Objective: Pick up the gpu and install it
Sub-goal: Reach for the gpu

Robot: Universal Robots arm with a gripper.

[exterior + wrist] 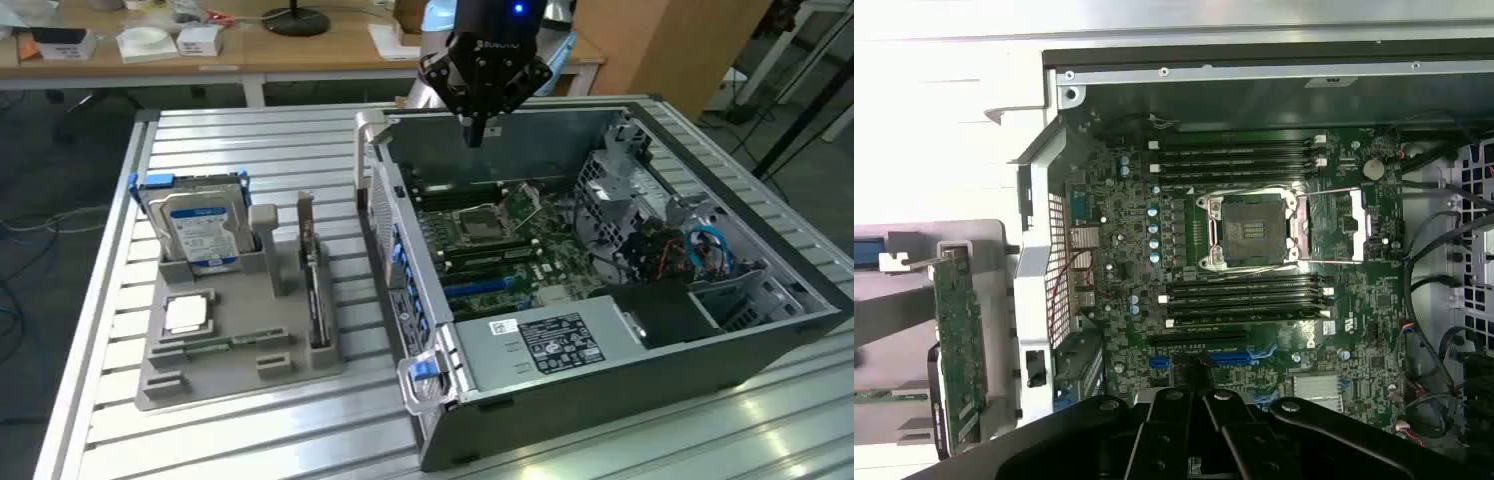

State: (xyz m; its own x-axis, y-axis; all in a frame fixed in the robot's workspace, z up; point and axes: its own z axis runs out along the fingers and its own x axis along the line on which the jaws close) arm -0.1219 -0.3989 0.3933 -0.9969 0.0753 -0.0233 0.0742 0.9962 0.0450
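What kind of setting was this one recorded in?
Probably a robotics lab or workshop bench set up for PC assembly: an open computer case sits on an aluminium-slat table, a grey holder beside it carries a hard drive and other parts, and a cluttered wooden desk stands behind.

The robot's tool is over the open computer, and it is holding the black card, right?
Not quite. The tool is over the open computer, but it is shut and holds nothing. The exterior view shows the black card standing on edge in the grey holder beside the computer.
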